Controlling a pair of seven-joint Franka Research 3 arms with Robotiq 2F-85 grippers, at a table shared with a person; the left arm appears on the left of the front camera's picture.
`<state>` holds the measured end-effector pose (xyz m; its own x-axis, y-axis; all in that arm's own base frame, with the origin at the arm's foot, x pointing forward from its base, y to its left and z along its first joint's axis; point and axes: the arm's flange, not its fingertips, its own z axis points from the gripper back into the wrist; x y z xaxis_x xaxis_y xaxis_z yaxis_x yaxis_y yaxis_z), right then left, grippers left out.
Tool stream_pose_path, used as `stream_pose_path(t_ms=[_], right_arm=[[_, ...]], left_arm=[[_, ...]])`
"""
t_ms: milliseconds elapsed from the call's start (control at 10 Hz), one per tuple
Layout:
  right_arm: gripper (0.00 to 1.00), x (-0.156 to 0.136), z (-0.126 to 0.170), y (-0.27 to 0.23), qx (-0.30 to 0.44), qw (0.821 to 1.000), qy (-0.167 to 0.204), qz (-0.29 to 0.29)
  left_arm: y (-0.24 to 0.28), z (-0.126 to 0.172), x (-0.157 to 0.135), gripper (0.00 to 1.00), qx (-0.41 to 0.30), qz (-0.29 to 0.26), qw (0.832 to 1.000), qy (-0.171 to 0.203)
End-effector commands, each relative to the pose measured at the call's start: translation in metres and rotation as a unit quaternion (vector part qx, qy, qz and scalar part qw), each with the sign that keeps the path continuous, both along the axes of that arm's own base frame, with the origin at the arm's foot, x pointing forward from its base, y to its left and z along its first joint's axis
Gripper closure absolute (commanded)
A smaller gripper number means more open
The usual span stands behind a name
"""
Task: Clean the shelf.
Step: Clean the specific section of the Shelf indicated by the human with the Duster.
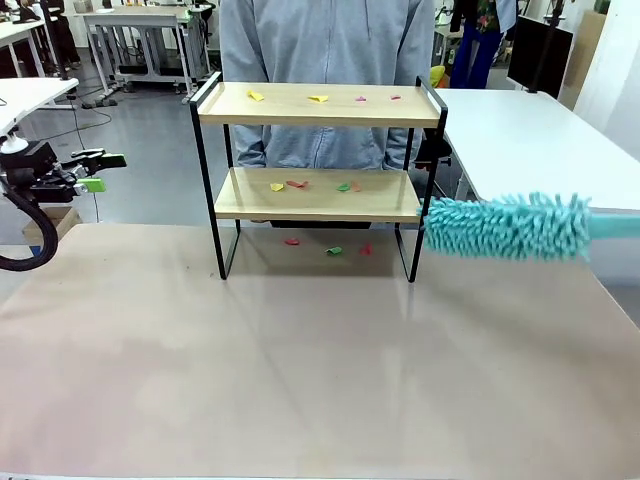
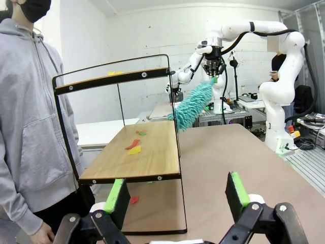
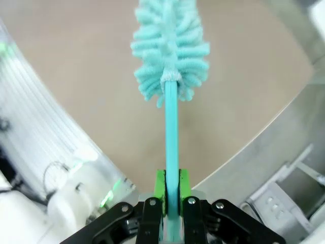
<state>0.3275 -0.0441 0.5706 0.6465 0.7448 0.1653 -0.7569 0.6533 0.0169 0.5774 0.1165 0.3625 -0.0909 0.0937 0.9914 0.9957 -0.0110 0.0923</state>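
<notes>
The shelf (image 1: 290,105) stands at the table's far middle, two wooden boards in a black frame. Small coloured paper scraps (image 1: 318,98) lie on its top board, more scraps (image 1: 297,185) on the lower board and some on the table beneath (image 1: 334,250). A fluffy teal duster (image 1: 505,227) hangs level at the right, its tip just beside the shelf's right post at lower-board height. My right gripper (image 3: 171,195) is shut on the duster's teal handle (image 3: 171,132). My left gripper (image 1: 103,171) hovers open at the far left, well clear of the shelf (image 2: 152,157).
A person in a grey hoodie (image 1: 330,60) stands right behind the shelf. A white table (image 1: 520,130) sits behind on the right. The beige tabletop (image 1: 300,370) in front of the shelf is bare.
</notes>
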Motion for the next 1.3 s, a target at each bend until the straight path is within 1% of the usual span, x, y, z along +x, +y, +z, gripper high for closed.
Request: stream_pose_path(t_ms=[0, 100, 200, 500, 600, 800, 900, 1000, 1200], right_arm=[[0.87, -0.014, 0.001, 0.004, -0.052, 0.994, 0.033, 0.090], [0.87, -0.021, 0.000, 0.008, -0.072, 0.990, 0.046, 0.115], [0.87, -0.026, -0.001, 0.015, -0.072, 0.984, 0.061, 0.154], [0.87, -0.027, -0.015, 0.036, -0.045, 0.971, 0.086, 0.220], [0.87, -0.028, -0.019, 0.043, -0.036, 0.967, 0.088, 0.237], [0.87, -0.026, -0.021, 0.051, -0.020, 0.964, 0.081, 0.252], [0.87, -0.023, -0.021, 0.052, -0.005, 0.967, 0.073, 0.244], [0.87, -0.028, -0.021, 0.050, -0.041, 0.967, 0.089, 0.235], [0.87, -0.028, -0.021, 0.050, -0.041, 0.967, 0.089, 0.235]], left_arm=[[0.000, 0.002, -0.001, 0.00, -0.001, 0.000, 1.000, -0.007], [0.000, 0.002, -0.001, 0.00, -0.001, 0.000, 1.000, -0.007], [0.000, 0.002, -0.001, 0.00, -0.001, 0.000, 1.000, -0.007], [0.000, 0.002, -0.001, 0.00, -0.001, 0.000, 1.000, -0.007], [0.000, 0.002, -0.001, 0.00, -0.001, 0.000, 1.000, -0.007], [0.000, 0.002, -0.001, 0.00, -0.001, 0.000, 1.000, -0.007], [0.000, 0.002, -0.001, 0.00, -0.001, 0.000, 1.000, -0.007], [0.000, 0.002, -0.001, 0.00, -0.001, 0.000, 1.000, -0.007], [0.000, 0.002, -0.001, 0.00, -0.001, 0.000, 1.000, -0.007]])
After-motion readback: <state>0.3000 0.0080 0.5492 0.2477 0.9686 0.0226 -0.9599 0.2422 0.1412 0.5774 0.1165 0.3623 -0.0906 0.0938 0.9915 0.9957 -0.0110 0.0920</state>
